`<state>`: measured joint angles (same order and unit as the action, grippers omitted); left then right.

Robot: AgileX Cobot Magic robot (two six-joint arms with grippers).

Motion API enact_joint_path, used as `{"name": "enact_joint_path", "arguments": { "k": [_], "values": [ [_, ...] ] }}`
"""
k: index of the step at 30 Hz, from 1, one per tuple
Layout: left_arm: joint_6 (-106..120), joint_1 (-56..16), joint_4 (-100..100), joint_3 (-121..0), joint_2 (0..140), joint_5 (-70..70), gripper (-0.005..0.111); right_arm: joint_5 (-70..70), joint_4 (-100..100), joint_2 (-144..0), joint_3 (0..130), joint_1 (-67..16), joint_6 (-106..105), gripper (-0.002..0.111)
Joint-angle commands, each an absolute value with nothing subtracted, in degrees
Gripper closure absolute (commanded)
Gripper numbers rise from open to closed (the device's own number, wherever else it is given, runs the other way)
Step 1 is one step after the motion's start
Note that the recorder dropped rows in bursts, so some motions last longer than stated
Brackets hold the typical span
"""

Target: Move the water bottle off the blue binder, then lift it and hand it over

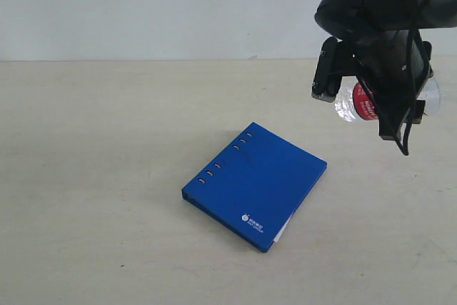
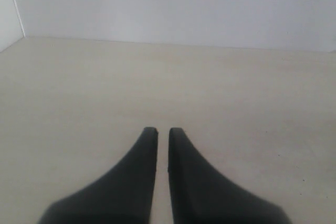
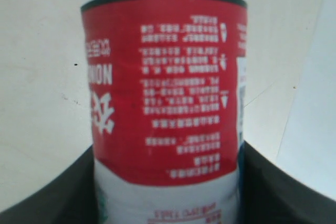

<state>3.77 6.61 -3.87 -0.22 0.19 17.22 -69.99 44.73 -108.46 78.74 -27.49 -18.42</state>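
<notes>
Right gripper [image 1: 371, 96] clamped on bottle [image 1: 350, 105], aloft, clear of binder [image 1: 255, 183]. Left gripper [image 2: 163, 132] near-closed, empty. Hand-over next: likely needs steady carry.

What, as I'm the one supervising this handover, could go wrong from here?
The right gripper holds the water bottle by its smooth label, raised off the table; a slip would drop it. The left gripper has its jaws almost closed; if it is the receiver, it must open first or it may knock the bottle.
</notes>
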Motion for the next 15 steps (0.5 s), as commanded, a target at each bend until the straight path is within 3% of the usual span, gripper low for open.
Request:
{"name": "enact_joint_path", "arguments": {
  "k": [1,15],
  "values": [
    [3.77,6.13,-2.65,0.00,0.00,16.98,0.099,-69.96,45.53,-107.98,78.68,-27.32,-18.43,0.109],
    [5.63,6.13,1.56,0.00,0.00,13.81,0.099,-69.96,45.64,-107.98,78.68,-27.33,-18.72,0.109]
  ]
}}
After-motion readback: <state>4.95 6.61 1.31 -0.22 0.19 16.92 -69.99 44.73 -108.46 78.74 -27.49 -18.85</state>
